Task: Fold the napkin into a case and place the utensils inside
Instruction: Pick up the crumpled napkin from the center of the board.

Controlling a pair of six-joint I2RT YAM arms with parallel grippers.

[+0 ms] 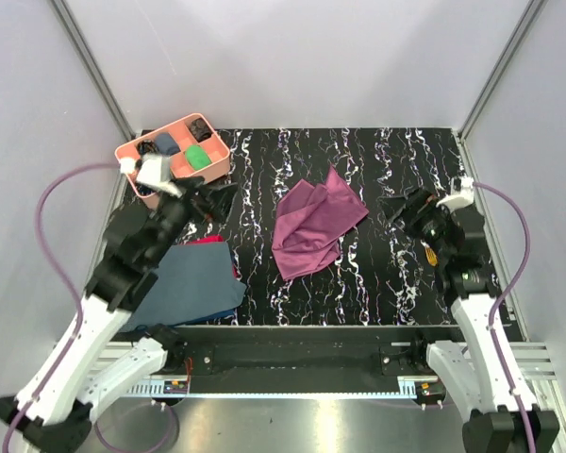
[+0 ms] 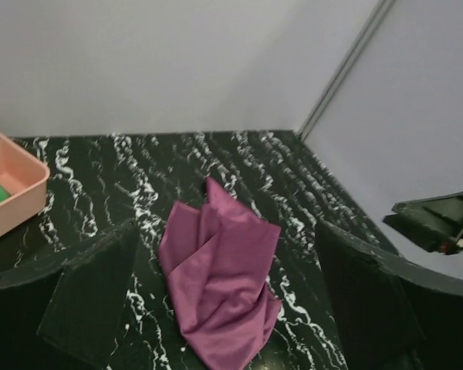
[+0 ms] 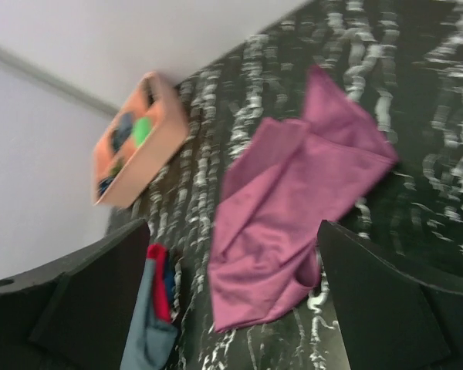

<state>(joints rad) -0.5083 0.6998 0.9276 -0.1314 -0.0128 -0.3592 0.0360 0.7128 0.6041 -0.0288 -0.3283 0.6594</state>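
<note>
Napkin (image 1: pixel 316 229) sits crumpled mid-table. Bare tabletop (image 1: pixel 377 283) all round it: open lanes either side toward the left gripper (image 1: pixel 215 201) and right gripper (image 1: pixel 399 209), and behind to the back wall (image 1: pixel 292 66). Pink tray (image 1: pixel 212 168) blocks the far-left corner. Slate-blue cloth (image 1: pixel 193 283) and red cloth (image 1: pixel 208 242) fill near-left.

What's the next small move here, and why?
Probably lower the left tool and right tool, both open, to the napkin and pull it flat: it lies crumpled between them, untouched, so folding can't start yet.
</note>
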